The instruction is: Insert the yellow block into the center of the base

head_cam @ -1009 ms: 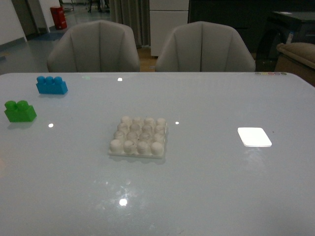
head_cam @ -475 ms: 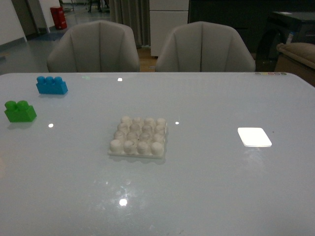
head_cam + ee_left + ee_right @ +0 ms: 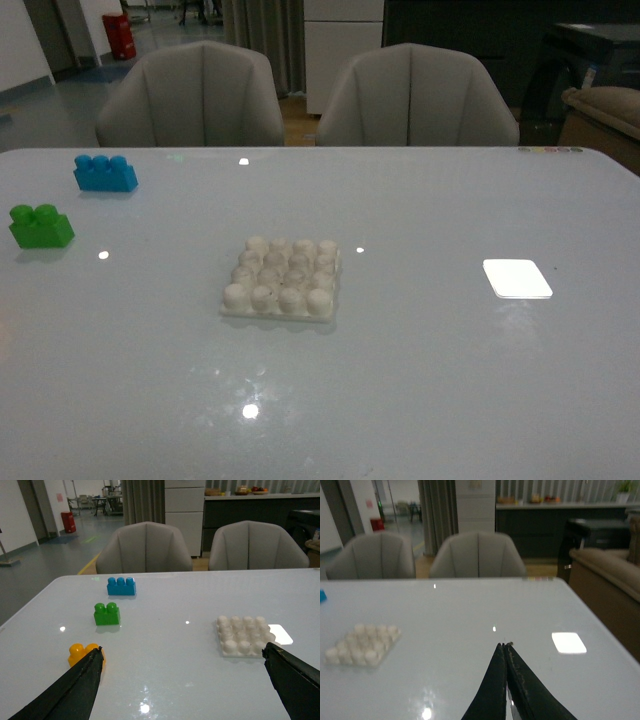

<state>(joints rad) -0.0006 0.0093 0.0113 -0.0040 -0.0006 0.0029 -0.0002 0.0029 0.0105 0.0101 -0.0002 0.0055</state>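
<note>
The yellow block (image 3: 80, 652) shows only in the left wrist view, lying on the table, partly hidden behind one finger (image 3: 75, 687) of my left gripper (image 3: 182, 652). The left gripper is open wide and empty. The white studded base (image 3: 282, 277) lies at the table's middle; it also shows in the left wrist view (image 3: 243, 635) and the right wrist view (image 3: 362, 643). My right gripper (image 3: 505, 646) is shut and empty above the table, apart from the base. Neither gripper shows in the front view.
A green two-stud brick (image 3: 40, 226) and a blue three-stud brick (image 3: 105, 173) sit at the table's far left. A white square (image 3: 516, 278) of reflected light shows at the right. Two grey chairs (image 3: 190, 95) stand behind the table.
</note>
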